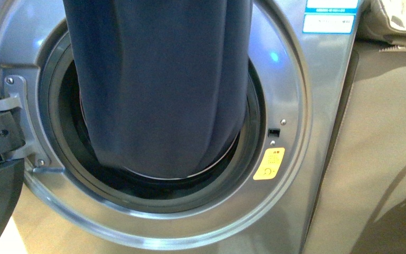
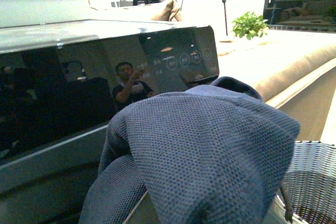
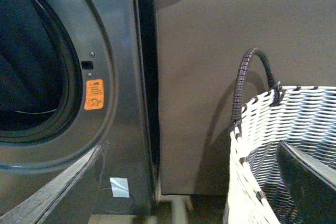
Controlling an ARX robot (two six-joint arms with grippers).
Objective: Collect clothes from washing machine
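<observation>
Left jaws are buried under the bunched navy clothes [image 2: 210,150]; I cannot tell their grip. That arm is raised by the control panel [image 2: 79,87] of the washing machine [image 1: 328,106], and the cloth hangs down across the drum mouth [image 1: 63,143]. Right jaws seem apart, low by the woven basket [image 3: 273,129].

Front view faces the washer [image 1: 317,106] mouth close up. Left wrist looks over its panel [image 2: 52,93], upper left. Right wrist, near the basket [image 3: 262,145] lower right, shares the sticker [image 1: 269,164] with front
</observation>
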